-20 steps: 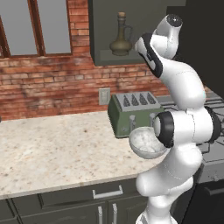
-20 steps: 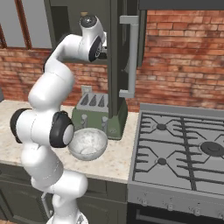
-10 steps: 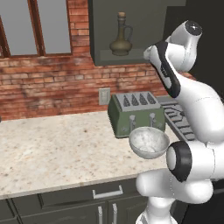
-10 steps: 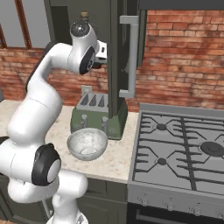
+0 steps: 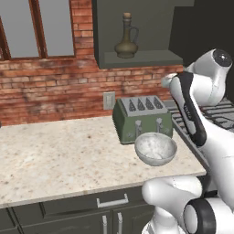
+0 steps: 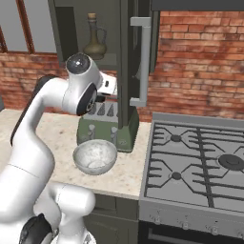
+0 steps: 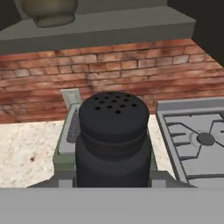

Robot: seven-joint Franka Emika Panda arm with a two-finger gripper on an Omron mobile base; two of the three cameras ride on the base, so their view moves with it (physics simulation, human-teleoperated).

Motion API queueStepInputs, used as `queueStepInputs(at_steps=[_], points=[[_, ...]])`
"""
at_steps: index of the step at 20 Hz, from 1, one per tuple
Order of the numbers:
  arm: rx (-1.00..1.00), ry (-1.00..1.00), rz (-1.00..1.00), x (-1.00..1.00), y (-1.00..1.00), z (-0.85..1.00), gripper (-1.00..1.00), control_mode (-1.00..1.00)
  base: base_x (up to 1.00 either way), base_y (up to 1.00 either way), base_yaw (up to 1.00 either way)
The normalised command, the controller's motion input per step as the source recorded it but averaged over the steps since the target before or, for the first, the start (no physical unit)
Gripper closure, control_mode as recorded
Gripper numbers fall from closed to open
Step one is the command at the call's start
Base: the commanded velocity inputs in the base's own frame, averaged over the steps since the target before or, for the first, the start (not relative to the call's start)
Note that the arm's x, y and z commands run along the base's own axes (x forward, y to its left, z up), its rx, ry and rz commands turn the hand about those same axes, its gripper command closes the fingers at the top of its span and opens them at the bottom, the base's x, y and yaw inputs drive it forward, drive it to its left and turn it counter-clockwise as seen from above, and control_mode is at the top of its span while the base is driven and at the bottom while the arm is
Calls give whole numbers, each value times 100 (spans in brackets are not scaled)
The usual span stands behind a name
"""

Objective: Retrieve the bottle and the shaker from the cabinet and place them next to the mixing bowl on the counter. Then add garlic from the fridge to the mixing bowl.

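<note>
Left base view: the olive-brown bottle [image 5: 126, 37], bulbous with a thin neck and cork stopper, stands on the shelf of the dark grey-green cabinet [image 5: 141, 58]. Below it, a pale grey mixing bowl [image 5: 155, 149] with a mottled inside sits on the beige speckled tabletop [image 5: 59, 160], just in front of a green toaster [image 5: 141, 119].

Right base view: the bowl holds nothing visible; a grey gas hob [image 6: 195, 164] lies beside the tabletop.

Hand view: the claw [image 7: 113, 177] is clenched around the shaker [image 7: 113, 135], a black cylinder with a perforated top. The bottle's rounded base sits above the claw, on the shelf.
</note>
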Motion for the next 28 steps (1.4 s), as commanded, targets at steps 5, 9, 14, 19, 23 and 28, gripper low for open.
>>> queueStepInputs(at_steps=[5, 9, 14, 19, 23, 28], points=[[0, 0, 0, -99, -13, -91, 100, -100, 0, 0, 0], [0, 0, 0, -88, -18, -89, 100, -100, 0, 0, 0], [0, -1, 0, -60, -23, -49, 100, -100, 0, 0, 0], [0, -3, 5, 0, -46, 0, 100, -100, 0, 0, 0], [0, -7, 12, 0, -44, -9, 100, -100, 0, 0, 0], [0, -12, 13, 1, -26, -23, 100, -100, 0, 0, 0]])
